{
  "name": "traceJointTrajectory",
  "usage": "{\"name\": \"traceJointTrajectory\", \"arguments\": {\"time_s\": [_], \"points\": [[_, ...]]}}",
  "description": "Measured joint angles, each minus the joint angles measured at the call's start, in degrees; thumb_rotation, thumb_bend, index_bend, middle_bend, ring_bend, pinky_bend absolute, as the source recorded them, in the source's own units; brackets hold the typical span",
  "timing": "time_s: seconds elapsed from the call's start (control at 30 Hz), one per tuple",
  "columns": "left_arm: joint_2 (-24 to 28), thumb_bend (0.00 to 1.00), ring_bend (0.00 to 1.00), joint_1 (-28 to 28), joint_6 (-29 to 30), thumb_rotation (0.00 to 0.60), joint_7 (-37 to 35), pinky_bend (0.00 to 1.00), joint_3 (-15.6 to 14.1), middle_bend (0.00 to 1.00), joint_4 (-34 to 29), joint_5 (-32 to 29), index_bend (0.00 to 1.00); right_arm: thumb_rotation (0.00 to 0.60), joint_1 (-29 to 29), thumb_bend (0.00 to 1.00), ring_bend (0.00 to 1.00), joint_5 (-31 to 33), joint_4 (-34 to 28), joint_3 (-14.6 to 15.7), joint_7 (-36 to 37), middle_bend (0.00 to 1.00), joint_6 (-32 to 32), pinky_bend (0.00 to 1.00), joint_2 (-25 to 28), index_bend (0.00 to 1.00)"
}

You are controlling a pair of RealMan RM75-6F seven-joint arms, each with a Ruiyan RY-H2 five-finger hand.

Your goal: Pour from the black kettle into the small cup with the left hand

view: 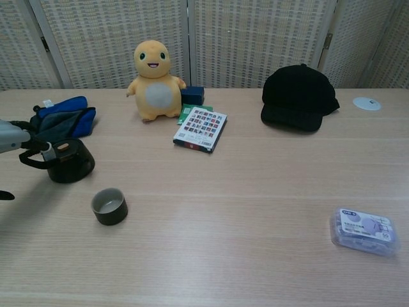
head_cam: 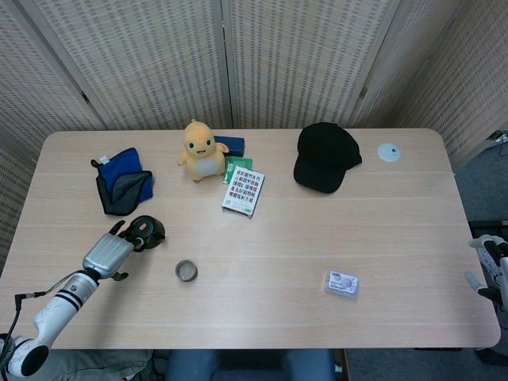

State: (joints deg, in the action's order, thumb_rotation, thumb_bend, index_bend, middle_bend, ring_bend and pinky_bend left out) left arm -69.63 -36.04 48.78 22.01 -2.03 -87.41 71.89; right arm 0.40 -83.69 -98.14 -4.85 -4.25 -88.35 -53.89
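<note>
I have the left hand [head_cam: 109, 252] near the bench's [head_cam: 333, 222] left edge with its fingers [view: 45, 148] at the black kettle's [view: 70, 161] handle, closure unclear, the kettle not yet lifted beside the small cup [view: 109, 206], so pouring remains.

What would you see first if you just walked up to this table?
Probably the yellow stuffed toy standing at the back, smiling, with a black cap to its right. Next, the robot's left hand at the black kettle near the left edge, with a small cup just in front.
</note>
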Motion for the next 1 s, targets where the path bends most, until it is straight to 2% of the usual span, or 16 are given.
{"name": "traceJointTrajectory", "arguments": {"time_s": [1.0], "points": [[0.69, 0.19, 0.26, -0.86, -1.46, 0.600, 1.40, 0.00, 0.41, 0.29, -1.61, -2.79, 0.30, 0.600, -0.25, 0.17, 0.31, 0.60, 0.11, 0.06, -0.02, 0.38, 0.15, 0.38, -0.03, 0.38]]}}
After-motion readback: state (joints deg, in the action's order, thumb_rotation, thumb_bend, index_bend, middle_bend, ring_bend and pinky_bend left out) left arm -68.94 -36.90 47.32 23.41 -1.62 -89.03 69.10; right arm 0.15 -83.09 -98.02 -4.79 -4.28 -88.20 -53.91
